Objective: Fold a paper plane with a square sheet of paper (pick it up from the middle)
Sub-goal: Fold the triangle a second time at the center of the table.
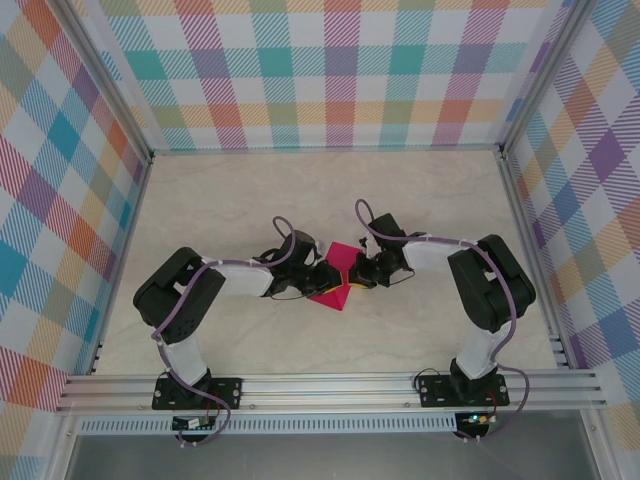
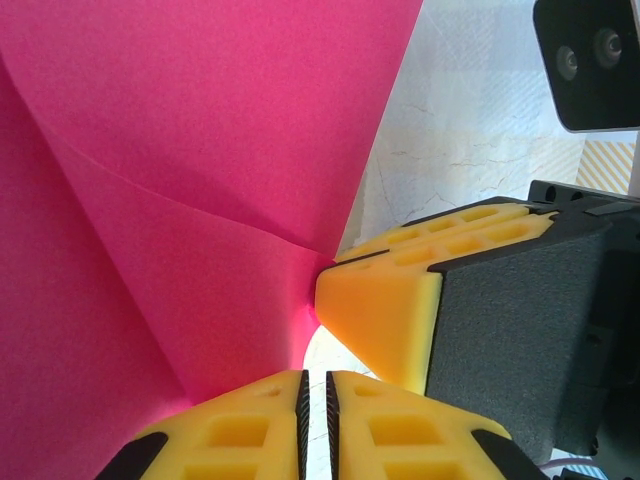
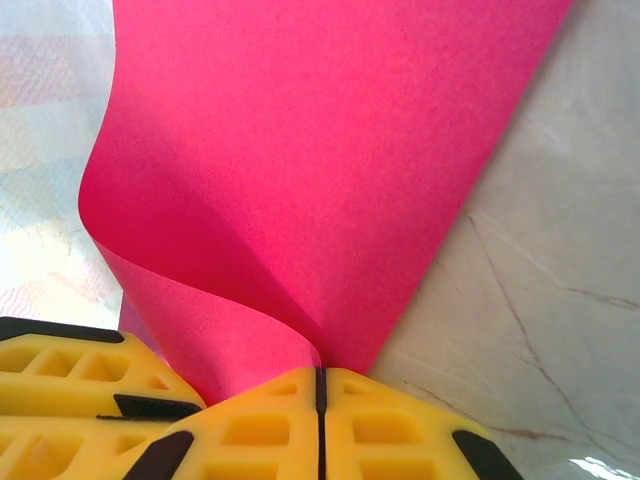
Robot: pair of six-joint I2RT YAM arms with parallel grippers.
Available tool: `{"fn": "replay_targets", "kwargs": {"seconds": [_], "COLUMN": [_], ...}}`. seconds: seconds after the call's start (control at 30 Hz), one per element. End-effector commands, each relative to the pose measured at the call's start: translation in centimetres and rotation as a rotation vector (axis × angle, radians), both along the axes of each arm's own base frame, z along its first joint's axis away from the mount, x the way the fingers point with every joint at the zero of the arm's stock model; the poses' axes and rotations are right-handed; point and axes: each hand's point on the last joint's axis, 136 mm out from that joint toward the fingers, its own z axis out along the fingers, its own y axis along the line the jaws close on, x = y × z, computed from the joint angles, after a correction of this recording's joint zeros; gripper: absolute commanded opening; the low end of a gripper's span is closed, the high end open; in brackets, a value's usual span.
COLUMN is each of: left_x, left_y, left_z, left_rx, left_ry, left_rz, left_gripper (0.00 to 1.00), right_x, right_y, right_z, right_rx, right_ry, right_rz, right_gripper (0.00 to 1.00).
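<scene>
The magenta-pink square sheet of paper point(image 1: 338, 262) lies mid-table between both grippers, bent, with one crease across it point(image 2: 200, 150). My right gripper point(image 3: 320, 372) is shut on the sheet's near edge, where the paper point(image 3: 320, 150) curls up from the table. My left gripper point(image 2: 318, 375) stands just beside the sheet, its jaws a narrow slit apart with bare table showing through. In the left wrist view, one of the right gripper's fingers point(image 2: 380, 310) touches the paper's corner right ahead of it. From above, the left gripper point(image 1: 325, 277) and right gripper point(image 1: 357, 272) nearly meet. The paper plane is yet to be folded from it.
The marbled tabletop point(image 1: 300, 190) is enclosed by checkered walls with aluminium rails at the sides and front point(image 1: 320, 385). The right wrist camera housing point(image 2: 590, 60) shows in the left wrist view's upper right. The left gripper's fingers point(image 3: 80, 370) crowd the right wrist view's lower left.
</scene>
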Motion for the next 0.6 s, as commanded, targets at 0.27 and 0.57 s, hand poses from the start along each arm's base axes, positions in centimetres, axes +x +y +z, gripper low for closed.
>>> {"fn": "replay_targets", "kwargs": {"seconds": [0.27, 0.57], "left_x": [-0.73, -0.82], "left_y": [0.36, 0.63], "left_z": [-1.75, -1.92], "left_rx": [0.055, 0.067], "left_ry": [0.035, 0.036], "left_rz": [-0.013, -0.009], "left_gripper": [0.15, 0.15], "right_x": [-0.33, -0.26], "right_y": [-0.11, -0.25], "right_z": [-0.23, -0.56], "right_rx": [-0.015, -0.028], "right_ry": [0.001, 0.007], "right_rz": [0.021, 0.020], "right_gripper": [0.07, 0.07]}}
